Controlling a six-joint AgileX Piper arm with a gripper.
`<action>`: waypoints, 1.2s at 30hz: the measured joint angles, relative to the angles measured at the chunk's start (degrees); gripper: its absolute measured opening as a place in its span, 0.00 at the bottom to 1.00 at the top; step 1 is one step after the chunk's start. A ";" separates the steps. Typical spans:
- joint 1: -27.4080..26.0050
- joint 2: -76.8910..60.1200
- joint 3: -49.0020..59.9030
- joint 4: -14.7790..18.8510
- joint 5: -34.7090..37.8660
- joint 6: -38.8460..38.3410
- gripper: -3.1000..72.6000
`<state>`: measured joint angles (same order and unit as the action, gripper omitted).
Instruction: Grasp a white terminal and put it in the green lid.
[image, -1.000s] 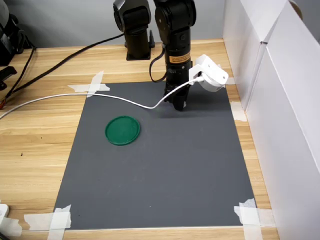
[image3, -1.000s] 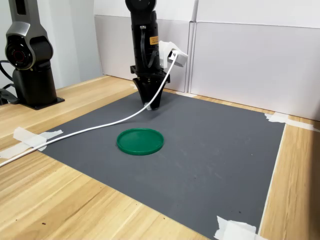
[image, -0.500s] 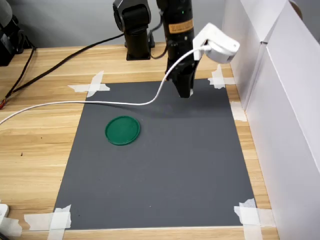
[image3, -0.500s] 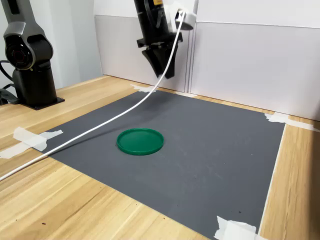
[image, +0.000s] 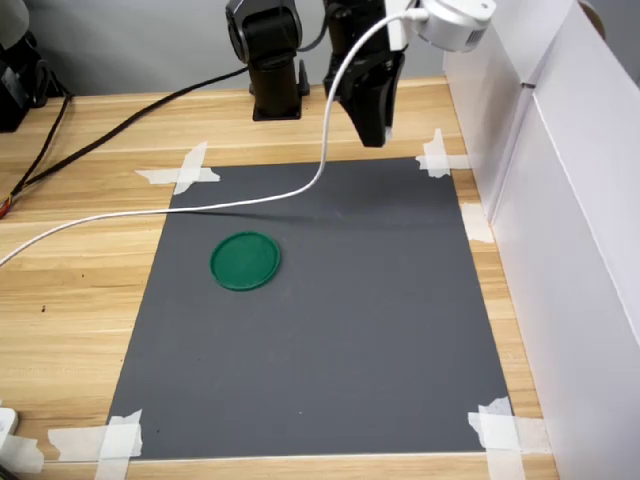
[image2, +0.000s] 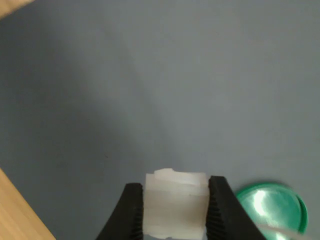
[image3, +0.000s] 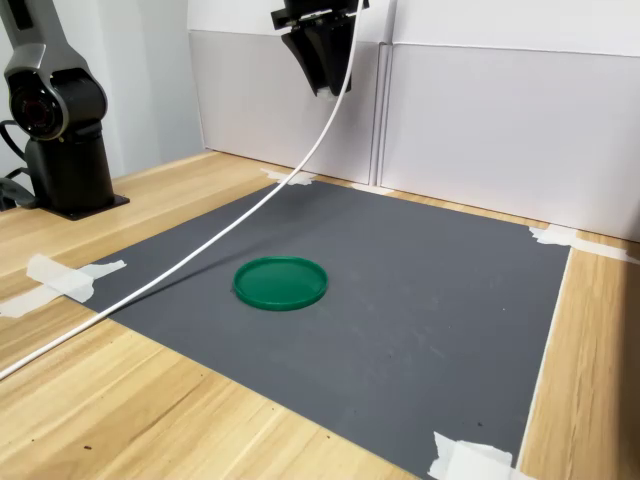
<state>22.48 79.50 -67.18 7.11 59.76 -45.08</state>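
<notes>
Work surface: light wooden table (image: 80, 300) w/ a dark grey mat (image: 330, 330) fixed at its corners by white tape strips (image: 185, 172). White panel walls (image3: 500, 110) stand behind the mat in the second exterior view and along the first exterior view's right.

Arm: black AgileX Piper, base (image: 272, 60) at approx. 12 o'clock off the mat in the first exterior view. Gripper (image: 371, 135) is raised well above the mat, fingertips pointing down, over the mat's far edge. In the second exterior view the gripper (image3: 327, 88) hangs near the top of frame, in front of the white wall. A white camera housing (image: 455, 20) sits on the wrist; its white cable (image: 250, 203) runs down across the mat and off toward 9 o'clock in the first exterior view.

Grip state: in the wrist view the two black fingers (image2: 131, 212) are clamped on the white terminal (image2: 175, 204), one on each side face, touching it. Terminal is a small blocky white piece w/ a stepped upper edge. It is held clear of the mat.

Green lid (image: 245, 260): lies flat on the mat, approx. 10 o'clock from mat centre in the first exterior view, well apart from the gripper. Nothing inside it.
</notes>
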 joint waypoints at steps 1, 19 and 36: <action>-1.56 0.00 0.00 0.36 0.07 -0.92 0.43; -23.22 3.59 -0.11 4.07 -0.43 -12.39 0.43; -24.63 7.14 2.19 0.69 -5.65 -14.30 0.43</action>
<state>-2.15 86.63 -64.99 7.81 54.11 -59.38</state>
